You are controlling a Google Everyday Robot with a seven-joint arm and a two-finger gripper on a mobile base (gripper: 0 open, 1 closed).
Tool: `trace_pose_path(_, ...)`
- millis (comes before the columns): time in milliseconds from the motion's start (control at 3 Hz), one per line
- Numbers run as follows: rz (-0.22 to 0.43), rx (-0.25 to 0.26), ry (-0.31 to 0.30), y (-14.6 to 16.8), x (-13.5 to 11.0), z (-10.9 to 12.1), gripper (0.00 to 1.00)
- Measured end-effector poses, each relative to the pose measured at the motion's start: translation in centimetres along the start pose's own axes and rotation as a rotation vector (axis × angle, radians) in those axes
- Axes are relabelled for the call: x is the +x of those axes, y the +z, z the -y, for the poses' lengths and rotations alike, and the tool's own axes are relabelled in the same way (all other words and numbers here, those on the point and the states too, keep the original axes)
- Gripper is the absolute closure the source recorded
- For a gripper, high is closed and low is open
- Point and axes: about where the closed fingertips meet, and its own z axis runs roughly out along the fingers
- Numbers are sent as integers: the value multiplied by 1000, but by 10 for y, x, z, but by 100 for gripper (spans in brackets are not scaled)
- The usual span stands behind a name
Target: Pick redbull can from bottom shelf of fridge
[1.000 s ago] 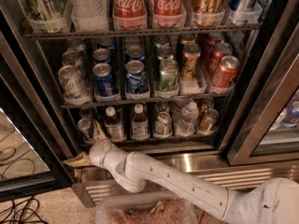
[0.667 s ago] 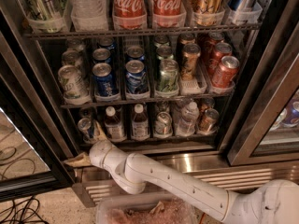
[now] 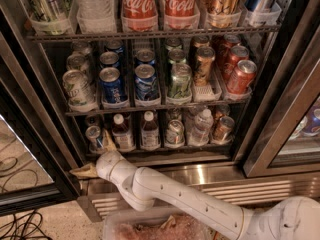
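1. Your gripper [image 3: 91, 154] is at the lower left of the frame, right at the front of the bottom shelf [image 3: 160, 150] of the fridge [image 3: 200, 174]. The fingers [image 3: 107, 140] look spread wide and hold nothing. One tan tip pokes up just right of the redbull can [image 3: 93, 134], the other points off left, below the shelf edge.
2. The can stands upright at the far left of that shelf, in a clear tray.
3. I'd roll the wrist so both tips bracket the can, then close low on its body. It's slim, so centre it or it'll probably tip.
4. Watch the brown bottle [image 3: 122, 131] just right of it, the gap's tight.
5. Trays further right hold another bottle, a silver can, a clear bottle and a copper can [image 3: 223, 129].
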Motion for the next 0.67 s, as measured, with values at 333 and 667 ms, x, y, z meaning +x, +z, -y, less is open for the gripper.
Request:
trace_pose_path(333, -5, 54, -1, -2, 4, 9, 2)
trace_pose_path(667, -5, 54, -1, -2, 4, 9, 2)
